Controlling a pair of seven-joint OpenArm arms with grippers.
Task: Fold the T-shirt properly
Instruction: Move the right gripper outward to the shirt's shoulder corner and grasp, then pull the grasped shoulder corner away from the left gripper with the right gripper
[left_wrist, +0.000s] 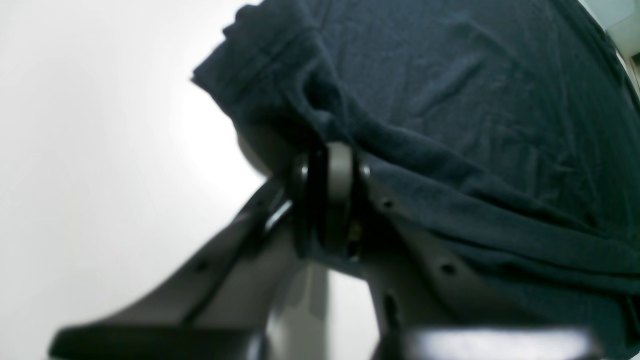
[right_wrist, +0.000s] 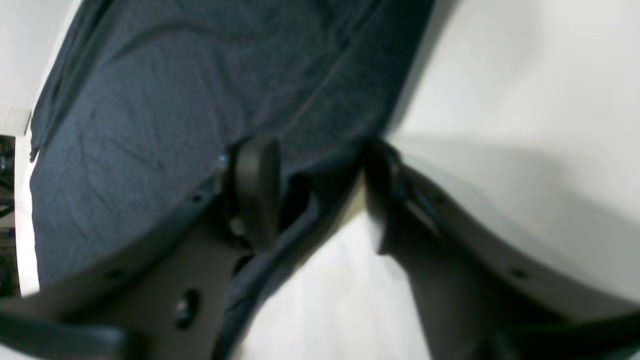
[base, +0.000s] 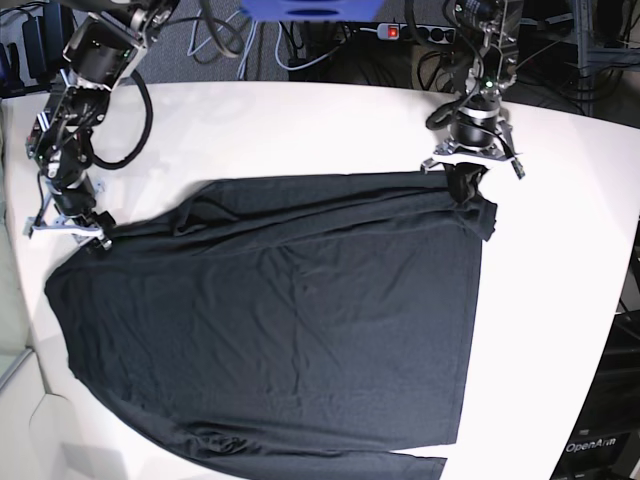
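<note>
Black T-shirt (base: 290, 320) spread flat on the white table (base: 560, 220), one hand at each far corner.

The base view alone shows the whole garment, reaching from the table's far half to its near edge. The left wrist view shows the left hand (left_wrist: 330, 172) pressed together, pinching a bunched fold at the shirt's corner, which the base view also shows. The right wrist view shows the right hand (right_wrist: 312, 195) with fingers (right_wrist: 255, 190) spread, straddling the shirt's edge; one finger over fabric, the other over bare table.
</note>
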